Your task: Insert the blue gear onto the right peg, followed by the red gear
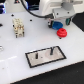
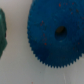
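Blue gear (image 2: 54, 35): flat bright disc, toothed rim, dark centre hole (fills wrist view), on white table (image 1: 15, 55) beneath gripper (image 1: 56, 23). Red gear (image 1: 62, 33) just beside. Claw state: cannot tell. Right peg (image 1: 51, 50) well apart.

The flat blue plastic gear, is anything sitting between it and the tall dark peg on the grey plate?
Nothing visible does. The flat blue toothed gear lies under the claw; the small red gear sits beside it, toward the exterior view's right. Bare white table leads to the taller dark peg.
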Robot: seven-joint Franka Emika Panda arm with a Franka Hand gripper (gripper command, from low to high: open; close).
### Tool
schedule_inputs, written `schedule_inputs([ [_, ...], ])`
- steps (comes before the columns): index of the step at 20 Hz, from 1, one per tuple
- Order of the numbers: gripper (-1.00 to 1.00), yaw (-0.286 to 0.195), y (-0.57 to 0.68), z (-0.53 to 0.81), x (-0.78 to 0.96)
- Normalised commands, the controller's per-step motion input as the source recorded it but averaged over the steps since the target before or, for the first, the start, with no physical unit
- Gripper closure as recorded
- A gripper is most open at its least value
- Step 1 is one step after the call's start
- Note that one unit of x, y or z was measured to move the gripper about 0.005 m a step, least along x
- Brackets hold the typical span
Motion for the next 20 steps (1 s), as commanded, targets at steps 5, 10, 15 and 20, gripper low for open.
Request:
schedule_inputs([
  [5, 1.0, 0.0, -0.13, 0.11, -0.23],
  [10, -1.0, 0.0, -0.07, -0.27, -0.18],
  [15, -1.0, 0.0, -0.11, -0.45, -0.25],
  [20, 1.0, 0.0, 0.01, -0.15, -0.07],
])
